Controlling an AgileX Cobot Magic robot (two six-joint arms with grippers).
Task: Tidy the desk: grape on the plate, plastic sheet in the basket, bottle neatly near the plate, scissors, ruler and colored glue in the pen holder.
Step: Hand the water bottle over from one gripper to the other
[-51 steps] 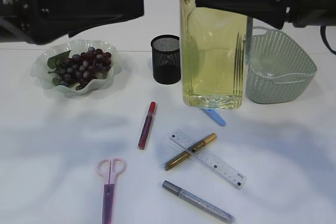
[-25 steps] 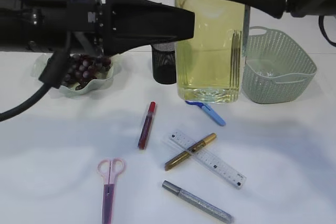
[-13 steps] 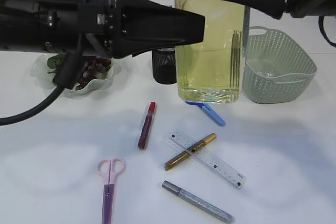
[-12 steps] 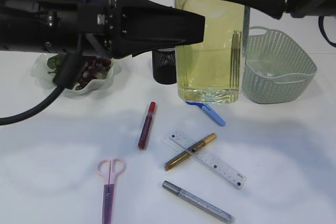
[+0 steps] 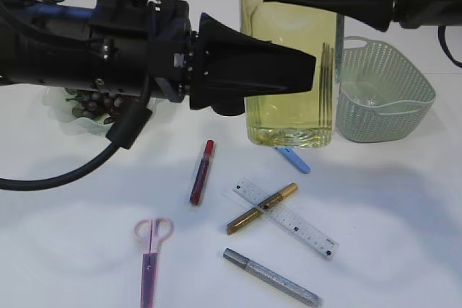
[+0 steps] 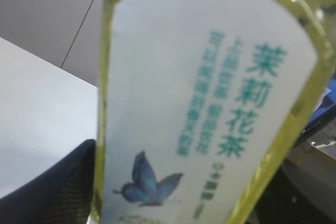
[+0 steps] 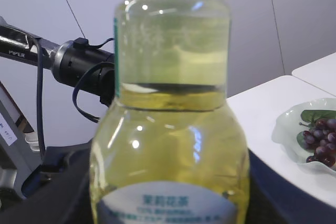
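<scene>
In the exterior view, the left gripper has pushed in from the left edge toward the centre, now covering most of the pale wavy plate of dark grapes and the black mesh pen holder. Its fingers stand wide apart beside the tall clear bottle of yellow tea, suggesting a handover. At upper right, the right gripper stays clamped on the bottle, high above the table. The green basket sits far right.
</scene>
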